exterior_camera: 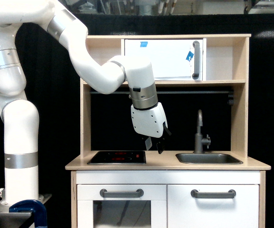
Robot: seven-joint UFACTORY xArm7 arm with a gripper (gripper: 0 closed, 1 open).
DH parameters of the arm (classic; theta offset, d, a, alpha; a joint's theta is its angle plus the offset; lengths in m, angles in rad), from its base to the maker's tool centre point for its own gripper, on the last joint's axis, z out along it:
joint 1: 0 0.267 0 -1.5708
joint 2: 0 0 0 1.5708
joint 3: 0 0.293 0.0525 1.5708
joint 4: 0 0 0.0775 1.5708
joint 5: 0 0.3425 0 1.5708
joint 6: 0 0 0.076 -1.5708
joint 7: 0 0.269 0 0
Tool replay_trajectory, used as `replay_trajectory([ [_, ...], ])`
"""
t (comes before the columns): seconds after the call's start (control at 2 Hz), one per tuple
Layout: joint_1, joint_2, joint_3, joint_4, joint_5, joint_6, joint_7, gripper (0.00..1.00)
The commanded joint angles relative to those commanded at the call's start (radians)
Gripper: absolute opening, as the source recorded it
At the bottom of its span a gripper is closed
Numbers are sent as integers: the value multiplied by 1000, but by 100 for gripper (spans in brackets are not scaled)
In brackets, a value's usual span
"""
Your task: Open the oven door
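Note:
The oven door (165, 57) is the windowed door below the hob of the toy kitchen, and it stands closed. Small blue tape pieces are stuck on the wide flat white panel in the upper shelf, and a vertical grey bar handle (196, 59) runs along its edge on the exterior view's right. My gripper (154, 145) hangs well below that panel, pointing down just above the counter between the hob and the sink. Its fingers look apart and hold nothing. The white arm reaches in from the exterior view's left, and its wrist overlaps the panel's lower left corner.
A black hob (117, 157) and a grey sink (209, 158) with a faucet (199, 134) sit in the counter. A dark rail (189, 92) runs under the upper shelf. Below are a windowed door (121, 209) and a plain door (213, 209), both with horizontal grey handles.

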Motion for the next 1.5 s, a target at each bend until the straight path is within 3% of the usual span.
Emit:
replay_trajectory([
  [0.5,25,177,-146,153,287,298,-431,100],
  [1.0,-95,401,-151,293,464,658,-707,100],
  [1.5,-172,411,-127,247,594,734,-802,100],
])
